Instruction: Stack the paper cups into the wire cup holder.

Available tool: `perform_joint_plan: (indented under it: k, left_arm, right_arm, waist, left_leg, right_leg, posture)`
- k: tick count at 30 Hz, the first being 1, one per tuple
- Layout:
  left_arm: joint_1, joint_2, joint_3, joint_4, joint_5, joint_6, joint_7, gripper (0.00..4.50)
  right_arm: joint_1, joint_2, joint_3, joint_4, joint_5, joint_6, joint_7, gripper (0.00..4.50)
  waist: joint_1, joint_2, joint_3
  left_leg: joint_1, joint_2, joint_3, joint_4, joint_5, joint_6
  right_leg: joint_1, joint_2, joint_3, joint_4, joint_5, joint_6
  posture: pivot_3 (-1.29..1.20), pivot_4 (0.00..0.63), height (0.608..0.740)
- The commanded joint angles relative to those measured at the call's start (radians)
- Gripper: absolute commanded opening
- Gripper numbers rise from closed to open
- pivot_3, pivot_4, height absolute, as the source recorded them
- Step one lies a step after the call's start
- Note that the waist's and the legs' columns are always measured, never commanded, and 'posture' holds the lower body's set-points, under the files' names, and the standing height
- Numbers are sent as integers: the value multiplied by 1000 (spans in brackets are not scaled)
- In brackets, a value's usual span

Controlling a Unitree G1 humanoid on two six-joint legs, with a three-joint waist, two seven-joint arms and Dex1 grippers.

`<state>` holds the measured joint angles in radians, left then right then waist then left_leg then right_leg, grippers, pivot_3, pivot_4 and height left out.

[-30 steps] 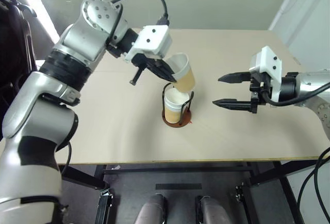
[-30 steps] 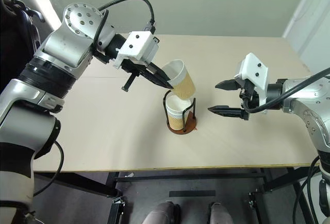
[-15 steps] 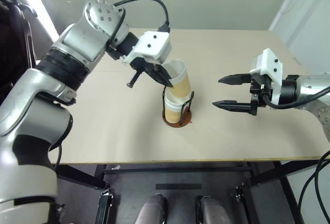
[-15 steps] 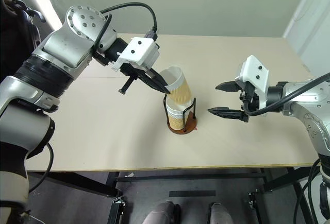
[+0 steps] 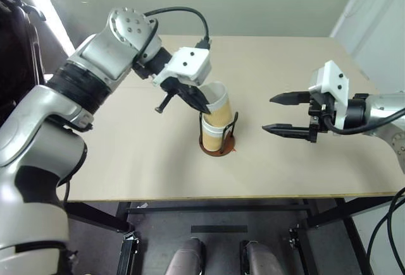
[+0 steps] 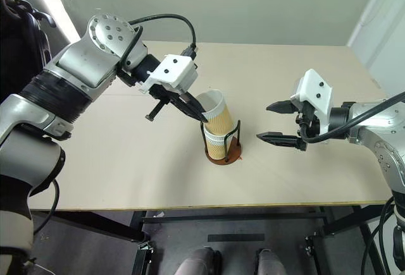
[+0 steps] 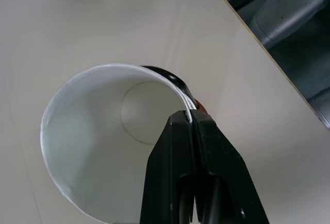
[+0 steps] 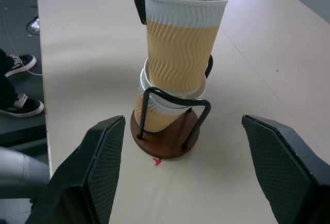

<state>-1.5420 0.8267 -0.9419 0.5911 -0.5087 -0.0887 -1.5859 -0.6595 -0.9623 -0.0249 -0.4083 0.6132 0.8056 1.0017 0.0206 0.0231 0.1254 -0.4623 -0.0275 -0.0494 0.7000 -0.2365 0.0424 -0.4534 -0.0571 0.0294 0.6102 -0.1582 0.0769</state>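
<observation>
paper cups [image 8: 178, 41]: at least 2 visible, 1 nested into the stack below it
wire cup holder [image 8: 165, 136]: 1
wire loops on the holder: 2
grippers: 2, the left gripper [image 6: 201, 115] and the right gripper [image 6: 277, 123]
table [image 5: 126, 161]: 1
red mark on the table [image 8: 157, 161]: 1

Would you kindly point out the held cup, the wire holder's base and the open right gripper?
held cup [image 8: 178, 44], right wrist view, ribbed tan side.
wire holder's base [image 8: 170, 144], right wrist view, front edge.
right gripper [image 5: 278, 113], left eye view, between fingertips.
</observation>
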Motion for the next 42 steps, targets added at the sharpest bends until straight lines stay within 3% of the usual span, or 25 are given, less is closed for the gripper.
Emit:
perform_joint_plan:
  k: [1, 13, 17, 24, 27, 36, 42]
  left_arm:
    - [-25, 12, -21, 15, -2, -44, -29, 30]
    - [-5, -44, -23, 90, 29, -101, -29, 30]
    - [-3, -56, -33, 106, 56, -128, -29, 973]
    - [-1, -109, 44, 147, 94, -152, -29, 3495]
    - [0, -143, 136, 178, 117, -133, -29, 4471]
    - [55, -165, 504, 173, 164, 57, 106, 4471]
    - [240, -94, 690, -70, 136, 293, 213, 4471]
  right_arm:
    - [-43, -27, -51, -1, 20, -8, 22, 3664]
    - [-105, -57, -44, 52, 10, -26, 64, 3664]
    - [-106, -61, -40, 59, 5, -33, 68, 3664]
    - [-104, -63, -39, 62, 2, -35, 70, 3664]
    - [-107, -61, -36, 68, -2, -38, 71, 3664]
    - [-106, -47, -27, 110, -25, -69, 78, 3664]
    - [-115, -41, -10, 162, -37, -88, 109, 3664]
  waist:
    - [0, 0, 0]
    - [3, 0, 0]
    - [3, 0, 0]
    - [4, 0, 0]
    - [4, 0, 0]
    - [-2, 0, 0]
    - [-7, 0, 0]
  left_leg:
    - [0, 0, 0, 0, 0, 0]
    - [0, 0, -1, 0, 0, 0]
    - [0, -1, 0, 0, 0, 0]
    - [-1, 0, -1, 0, 0, 0]
    - [0, -1, 0, 1, 0, 0]
    - [1, 0, 1, -1, 0, 0]
    - [2, 2, 3, 0, 0, 0]
  right_leg:
    - [0, 0, 0, 0, 0, 0]
    - [0, -1, 0, 0, 0, 0]
    - [0, -1, 0, 0, 0, 0]
    - [0, -1, 0, 0, 0, 1]
    - [0, -1, 0, 0, 0, 1]
    - [0, 1, 0, 0, -1, 1]
    - [0, 3, 0, 1, -2, 0]
  posture:
    - [0, 150, 740]
    - [0, 150, 740]
    - [0, 150, 740]
    - [0, 150, 740]
    - [0, 150, 740]
    - [0, 150, 740]
    - [0, 150, 740]
